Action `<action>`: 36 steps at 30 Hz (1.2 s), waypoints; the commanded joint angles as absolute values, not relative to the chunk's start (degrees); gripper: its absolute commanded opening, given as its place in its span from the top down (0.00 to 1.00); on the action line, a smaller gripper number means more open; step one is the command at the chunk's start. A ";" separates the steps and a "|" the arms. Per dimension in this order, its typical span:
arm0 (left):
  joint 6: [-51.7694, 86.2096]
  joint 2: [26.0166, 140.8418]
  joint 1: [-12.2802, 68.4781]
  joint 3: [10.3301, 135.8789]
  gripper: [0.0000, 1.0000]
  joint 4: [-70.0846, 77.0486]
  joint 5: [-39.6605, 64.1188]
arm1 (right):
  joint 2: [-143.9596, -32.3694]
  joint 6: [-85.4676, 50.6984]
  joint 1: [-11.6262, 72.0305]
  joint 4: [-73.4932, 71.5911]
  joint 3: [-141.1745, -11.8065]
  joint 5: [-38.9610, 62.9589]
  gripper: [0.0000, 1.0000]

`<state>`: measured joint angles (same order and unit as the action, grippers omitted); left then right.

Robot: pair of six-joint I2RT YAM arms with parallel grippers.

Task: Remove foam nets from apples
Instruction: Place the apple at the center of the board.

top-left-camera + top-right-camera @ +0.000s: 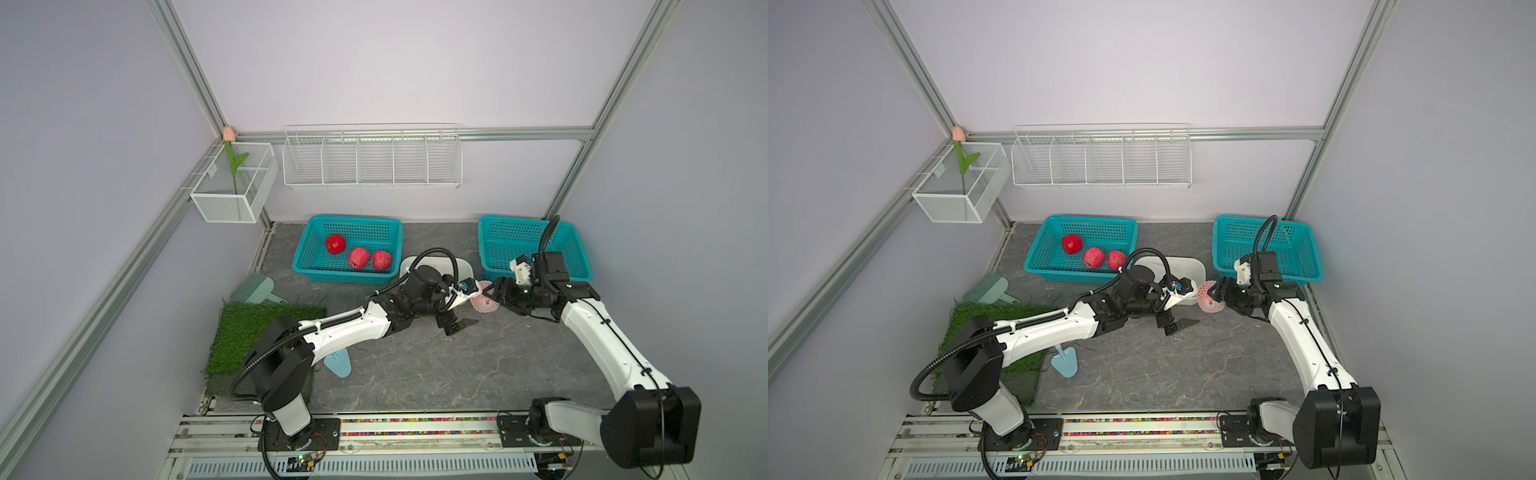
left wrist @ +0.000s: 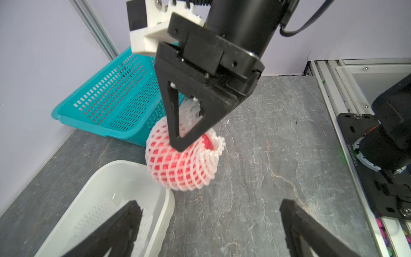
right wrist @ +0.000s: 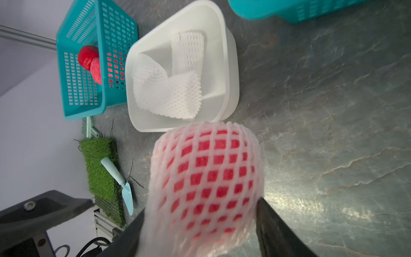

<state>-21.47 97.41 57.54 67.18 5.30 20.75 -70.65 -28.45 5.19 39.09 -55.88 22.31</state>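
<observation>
A white tub sits on the grey bench between two teal baskets. Loose foam nets lie in the tub, though in both top views the left arm's wrist covers most of it. The left basket holds three bare apples. The right basket stands partly behind the right wrist. A grass mat, a pale blue trowel and a green scoop lie off to the left (well apart from the work).

The right gripper reaches in, fingers clenched on the fourth apple, which wears its foam net just beside the tub. The apple is lifted off the bench. The left gripper faces it, fingers spread wide and holding nothing.

In the left wrist view one right finger hides part of the net's gathered end. In the right wrist view the netted apple is blurred.
</observation>
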 commanded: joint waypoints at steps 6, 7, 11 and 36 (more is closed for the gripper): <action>-22.05 101.63 59.33 66.98 0.07 7.18 22.46 | -67.88 -36.03 7.84 35.47 -50.73 26.54 0.32; -22.32 101.94 59.32 67.33 0.08 6.52 21.79 | -67.90 -36.27 8.39 35.24 -50.71 26.58 0.32; -22.54 103.66 59.33 68.46 0.13 5.47 19.13 | -68.64 -36.60 10.09 34.81 -50.72 26.68 0.32; -27.73 102.06 55.59 63.65 0.10 -0.67 15.27 | -72.69 -33.36 13.64 33.89 -46.29 25.03 0.30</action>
